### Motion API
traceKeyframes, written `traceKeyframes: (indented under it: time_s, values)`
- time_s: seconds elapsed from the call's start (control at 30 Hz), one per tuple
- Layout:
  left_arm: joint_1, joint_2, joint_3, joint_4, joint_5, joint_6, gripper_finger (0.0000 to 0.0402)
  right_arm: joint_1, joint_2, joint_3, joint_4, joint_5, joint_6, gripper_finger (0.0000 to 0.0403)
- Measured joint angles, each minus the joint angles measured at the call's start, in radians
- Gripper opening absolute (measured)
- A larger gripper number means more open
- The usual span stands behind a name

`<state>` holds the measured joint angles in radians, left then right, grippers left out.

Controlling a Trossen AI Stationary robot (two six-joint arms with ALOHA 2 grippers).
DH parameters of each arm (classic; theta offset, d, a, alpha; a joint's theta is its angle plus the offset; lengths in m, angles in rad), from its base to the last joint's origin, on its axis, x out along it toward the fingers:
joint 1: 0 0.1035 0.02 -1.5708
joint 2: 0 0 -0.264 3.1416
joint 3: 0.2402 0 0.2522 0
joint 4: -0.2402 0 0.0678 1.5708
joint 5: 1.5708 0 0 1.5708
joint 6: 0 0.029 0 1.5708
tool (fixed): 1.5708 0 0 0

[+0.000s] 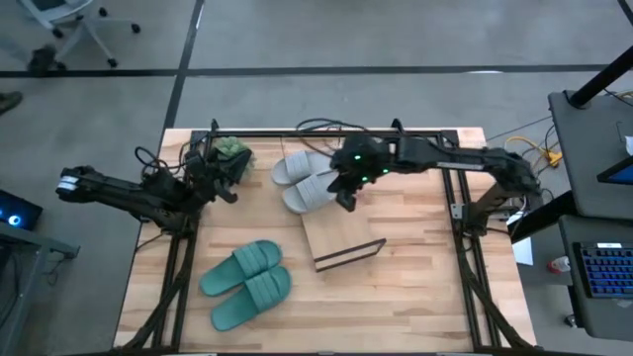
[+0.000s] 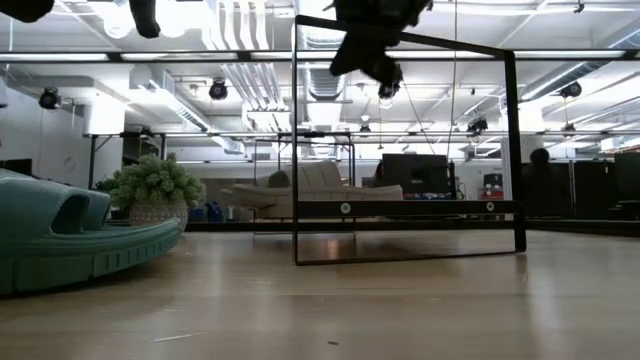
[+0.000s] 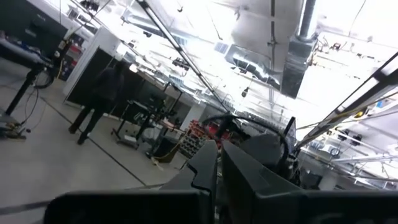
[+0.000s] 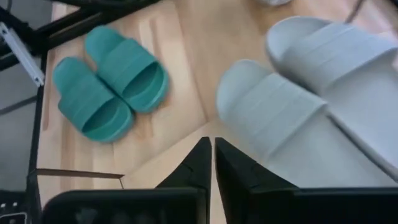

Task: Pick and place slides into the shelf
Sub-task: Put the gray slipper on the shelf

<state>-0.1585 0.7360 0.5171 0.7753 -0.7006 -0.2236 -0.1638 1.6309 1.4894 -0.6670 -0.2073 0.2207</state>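
Observation:
The light grey slides [image 1: 307, 179] lie side by side on their soles at the table's far middle; they also fill the right wrist view [image 4: 311, 124]. The teal slides [image 1: 247, 282] rest on their soles near the left front and show in the low view [image 2: 60, 240]. The shelf [image 1: 341, 240], a light-wood board with a dark edge, stands mid-table, and its black wire frame [image 2: 405, 150] rises in the low view. My right gripper [image 1: 346, 201] [image 4: 209, 155] is shut and hovers above the nearer grey slide's edge, touching nothing. My left gripper [image 3: 217, 163] is shut and waits at the table's left, tipped up toward the ceiling.
A small fuzzy green plant [image 1: 233, 150] [image 2: 150, 190] stands at the far left, close to the left arm [image 1: 148, 193]. Black frame rails run along the table's far edge and both sides. Bare wood lies between the shelf and the table's right and near edges.

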Motion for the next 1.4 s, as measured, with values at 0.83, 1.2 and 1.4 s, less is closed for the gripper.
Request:
traceKeyframes:
  time_s: [0.83, 1.2, 1.4]
  values:
    - [0.000, -0.099, 0.000, -0.021, 0.015, 0.104, 0.0008, 0.054, 0.277, 0.076, -0.064, -0.027, 0.029, 0.0008]
    - [0.000, -0.130, -0.001, -0.061, 0.016, 0.106, 0.0008, 0.061, 0.376, 0.072, -0.045, 0.030, 0.108, 0.0008]
    - [0.000, -0.148, -0.003, -0.094, 0.038, 0.106, 0.0008, 0.061, 0.380, 0.072, -0.009, 0.063, 0.143, 0.0008]
